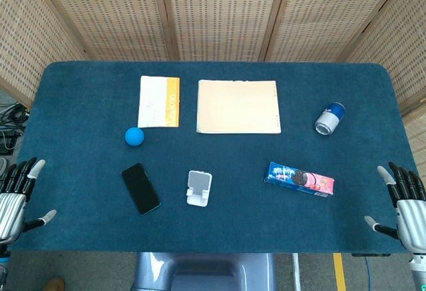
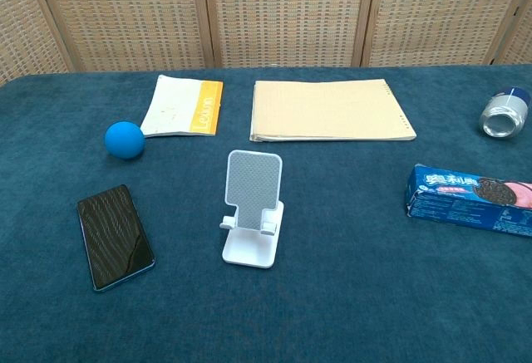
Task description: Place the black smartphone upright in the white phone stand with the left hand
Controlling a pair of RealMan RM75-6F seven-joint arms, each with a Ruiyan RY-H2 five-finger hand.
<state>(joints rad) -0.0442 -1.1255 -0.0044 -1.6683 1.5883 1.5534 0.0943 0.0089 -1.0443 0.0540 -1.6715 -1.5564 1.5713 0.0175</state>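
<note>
Left hand (image 1: 16, 194): fingers spread, holding nothing, at the table edge.
Black smartphone (image 2: 115, 236): flat on the cloth, left of the stand; the thin edge may slip during pickup.
White phone stand (image 2: 253, 208): light, liable to tip if nudged.
Right hand (image 1: 405, 201): spread, holding nothing.

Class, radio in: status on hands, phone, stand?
Left hand and right hand open, at table edge. Phone flat, untouched. Stand empty, path clear.

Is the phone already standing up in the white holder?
No, the black smartphone lies flat on the table, beside the empty white phone stand and not touching it.
</note>
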